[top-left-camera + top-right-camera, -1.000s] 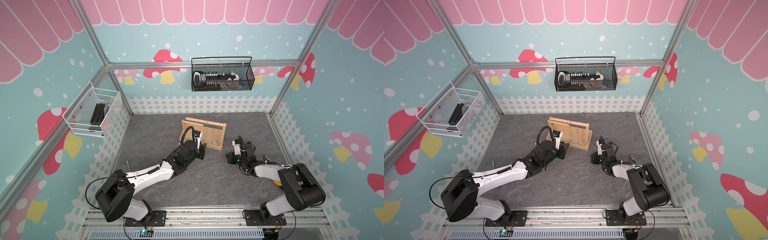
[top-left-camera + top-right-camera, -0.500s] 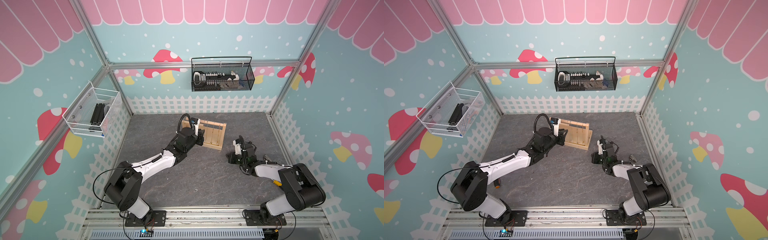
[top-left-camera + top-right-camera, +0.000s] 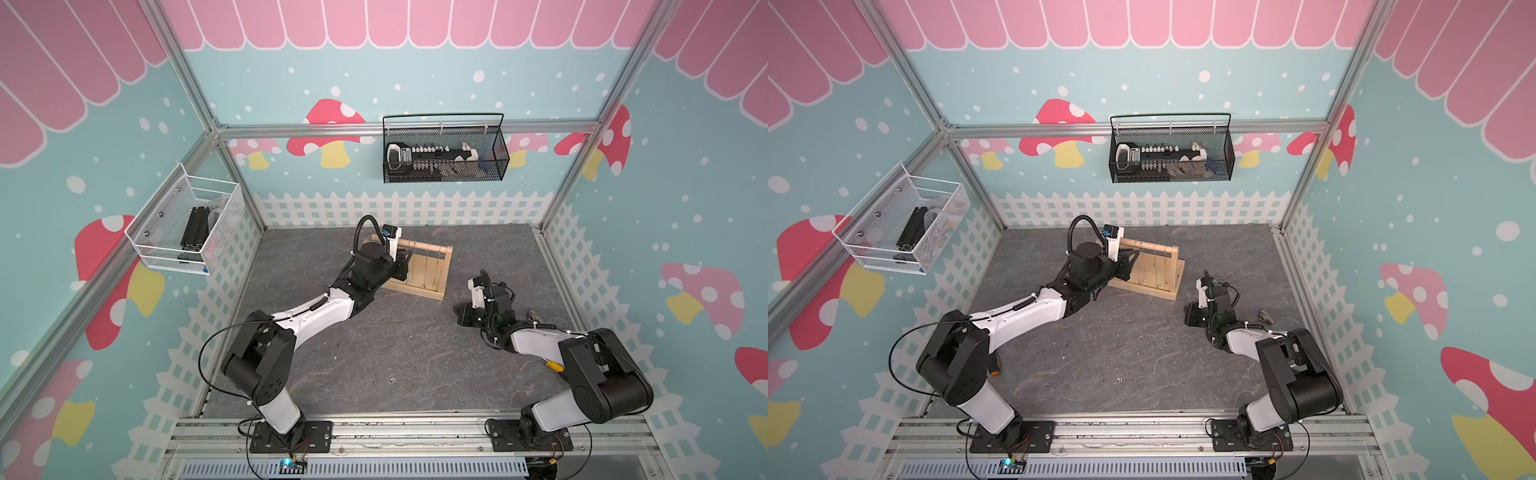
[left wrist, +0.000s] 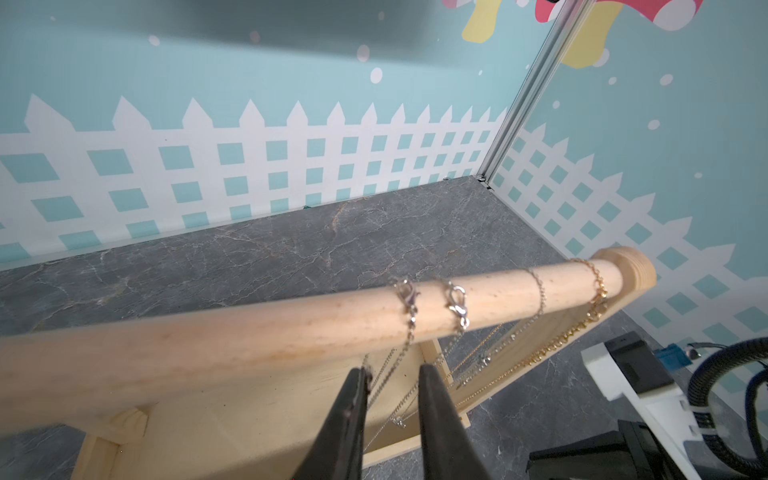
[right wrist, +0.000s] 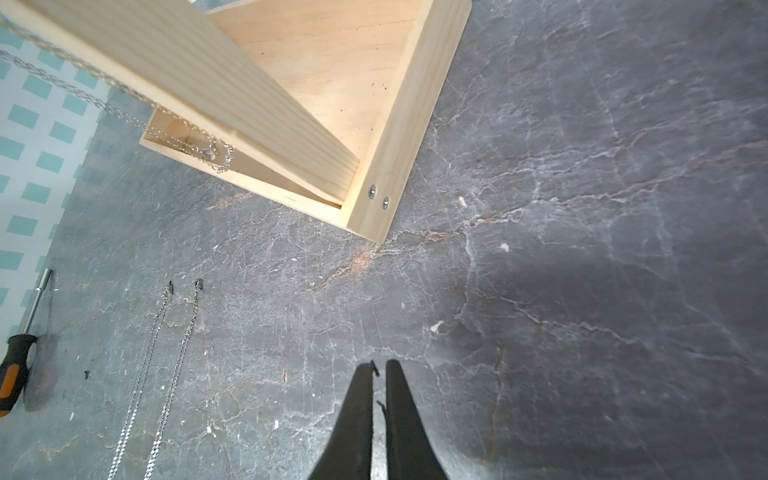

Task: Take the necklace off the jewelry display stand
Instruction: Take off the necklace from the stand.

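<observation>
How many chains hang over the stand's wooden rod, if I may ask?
4: two clasped silver chains mid-rod, a thin silver chain, a gold chain by the end board; others may be hidden.

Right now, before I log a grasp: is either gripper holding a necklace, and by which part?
Nothing is held. The left gripper stands open around strands of a silver necklace under the dowel, not pinching. The right gripper is shut and empty.

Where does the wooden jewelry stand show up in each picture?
In a top view: jewelry stand at centre, toward the back.
In a top view: the stand, same place.
Left wrist: its rod, close up.
Right wrist: its base corner.
Shared landmark: grey floor.
</observation>
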Motion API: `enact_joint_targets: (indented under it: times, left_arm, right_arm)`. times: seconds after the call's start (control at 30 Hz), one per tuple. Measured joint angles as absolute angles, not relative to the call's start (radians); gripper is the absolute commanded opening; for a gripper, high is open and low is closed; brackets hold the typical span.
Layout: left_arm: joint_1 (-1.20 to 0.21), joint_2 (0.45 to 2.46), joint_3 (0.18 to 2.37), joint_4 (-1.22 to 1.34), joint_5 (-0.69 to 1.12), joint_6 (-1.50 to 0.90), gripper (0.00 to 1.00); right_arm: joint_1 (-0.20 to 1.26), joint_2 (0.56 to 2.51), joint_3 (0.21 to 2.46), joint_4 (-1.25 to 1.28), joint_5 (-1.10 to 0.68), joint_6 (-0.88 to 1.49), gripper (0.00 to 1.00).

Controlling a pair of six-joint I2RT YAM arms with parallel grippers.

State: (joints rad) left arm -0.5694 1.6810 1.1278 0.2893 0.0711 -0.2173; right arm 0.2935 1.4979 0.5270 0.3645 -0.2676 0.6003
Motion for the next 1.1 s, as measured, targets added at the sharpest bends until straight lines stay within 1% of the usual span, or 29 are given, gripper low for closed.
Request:
enact_joint_targets:
  times: [0.07, 0.4, 0.57, 0.63, 0.93, 1.1]
  left_arm:
    - [-0.565, 1.691, 1.136, 0.290, 0.075, -0.220, 0.21]
    - [-0.563, 1.727, 1.162, 0.297, 0.077, -0.221, 0.18]
    - [-0.563, 1.736, 1.164, 0.308, 0.081, -0.230, 0.07]
    - [-0.563, 1.736, 1.164, 0.310, 0.081, -0.230, 0.04]
    - [-0.562, 1.714, 1.164, 0.292, 0.075, -0.221, 0.03]
    - [-0.562, 1.651, 1.164, 0.209, 0.005, -0.185, 0.00]
  right_arm:
    - [0.293, 1.497, 0.527, 0.364, -0.269, 0.600, 0.11]
    - [0.288, 1.491, 0.527, 0.364, -0.271, 0.600, 0.09]
    - [0.288, 1.491, 0.527, 0.364, -0.271, 0.600, 0.09]
    - [0.287, 1.491, 0.527, 0.364, -0.271, 0.600, 0.09]
    - [0.287, 1.491, 0.527, 0.364, -0.278, 0.600, 0.09]
    - [0.286, 1.491, 0.527, 0.364, -0.281, 0.600, 0.09]
